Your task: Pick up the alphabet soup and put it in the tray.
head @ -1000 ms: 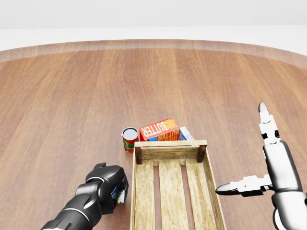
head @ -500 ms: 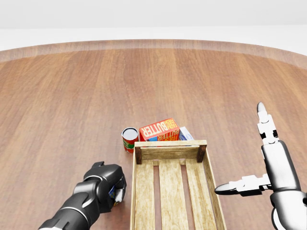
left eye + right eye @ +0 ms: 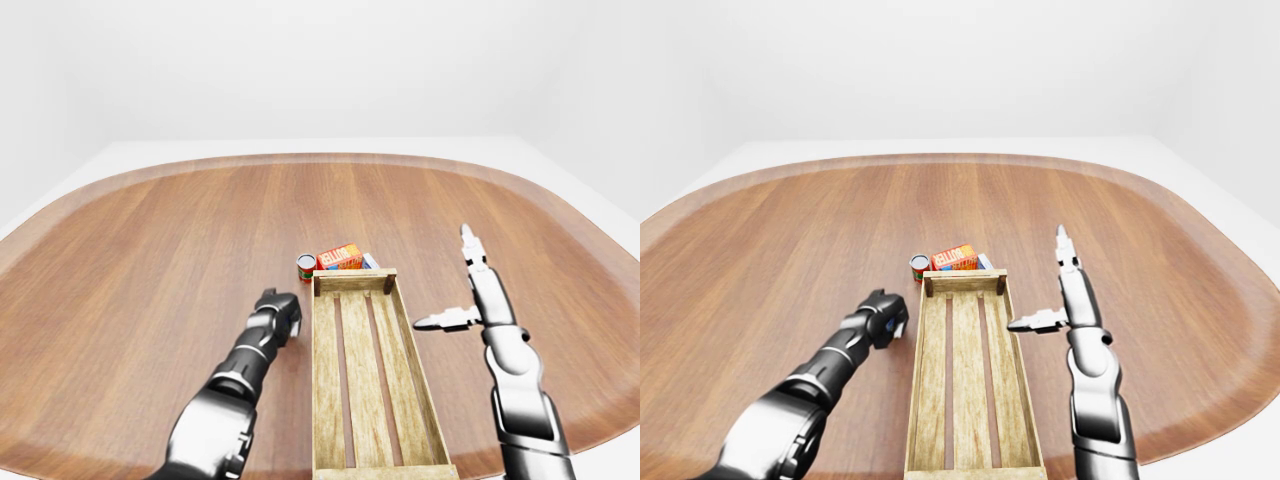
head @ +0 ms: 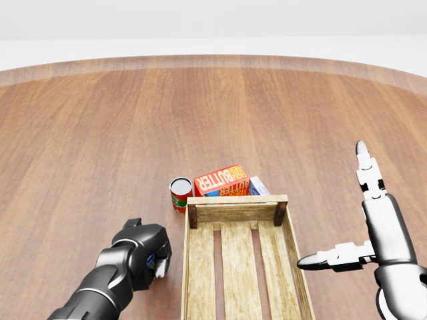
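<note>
Alphabet soup, a small round can with a red label and dark top (image 4: 181,193), standing upright on the round brown wooden table (image 4: 87,133), just beyond the top-left corner of the long slatted wooden tray (image 4: 189,267) in the head view. Label too small to read; only a red band with a green and white patch near the base. Immediately right of the can, a red and orange butter box (image 4: 222,181) lying tilted against the tray's top end, printed "BUTTER" in large white letters, with smaller writing beside it that cannot be made out. Tucked behind the box's right end, a blue and white carton (image 4: 258,185), print unreadable.

Left hand, black and glossy (image 4: 148,250), low over the table just left of the tray's left wall, below the can in the head view and well short of it, not touching it. Fingers curled inward into a loose fist, gripping nothing. Forearm entering from the bottom-left corner, angled up toward the can.

Right hand, silver with dark tips (image 4: 363,213), raised to the right of the tray, outside its right wall. One finger pointing straight up the view, another splayed out leftward toward the tray's rim: spread wide, holding nothing.
</note>
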Robot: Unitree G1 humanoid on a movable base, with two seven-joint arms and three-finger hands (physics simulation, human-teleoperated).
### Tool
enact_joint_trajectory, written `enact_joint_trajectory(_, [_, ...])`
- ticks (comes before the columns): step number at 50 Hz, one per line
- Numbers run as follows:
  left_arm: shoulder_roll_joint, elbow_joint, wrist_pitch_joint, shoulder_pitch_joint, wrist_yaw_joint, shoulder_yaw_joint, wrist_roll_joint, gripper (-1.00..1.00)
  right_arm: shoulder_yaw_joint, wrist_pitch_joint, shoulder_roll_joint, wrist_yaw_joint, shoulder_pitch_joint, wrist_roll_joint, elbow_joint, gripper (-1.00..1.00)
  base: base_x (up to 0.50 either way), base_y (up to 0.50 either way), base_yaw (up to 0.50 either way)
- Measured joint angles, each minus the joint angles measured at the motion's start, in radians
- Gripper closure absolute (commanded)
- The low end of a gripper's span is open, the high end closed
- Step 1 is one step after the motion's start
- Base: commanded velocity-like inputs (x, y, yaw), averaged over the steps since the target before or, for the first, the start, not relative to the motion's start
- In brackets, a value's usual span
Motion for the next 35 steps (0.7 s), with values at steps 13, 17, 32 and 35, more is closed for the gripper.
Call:
enact_joint_trajectory(13, [0.005, -0.232, 0.000, 0.070, -0.129, 0.000, 0.051, 1.00, 0.003, 0.000, 0.001, -0.004, 0.000, 0.000, 0.006, -1.00, 0.00, 0.00, 0.00])
enact_joint_trajectory(17, [0.004, -0.320, 0.000, 0.096, -0.178, 0.001, 0.078, 1.00, 0.003, 0.000, 0.001, -0.005, 0.001, 0.000, 0.008, -1.00, 0.00, 0.00, 0.00])
enact_joint_trajectory(32, [0.012, -0.598, 0.000, 0.185, -0.343, 0.021, 0.174, 1.00, 0.004, 0.000, 0.002, -0.006, 0.002, 0.000, 0.010, -1.00, 0.00, 0.00, 0.00])
enact_joint_trajectory(35, [0.021, -0.635, 0.000, 0.201, -0.365, 0.028, 0.190, 1.00, 0.004, 0.000, 0.002, -0.005, 0.002, -0.001, 0.009, -1.00, 0.00, 0.00, 0.00])
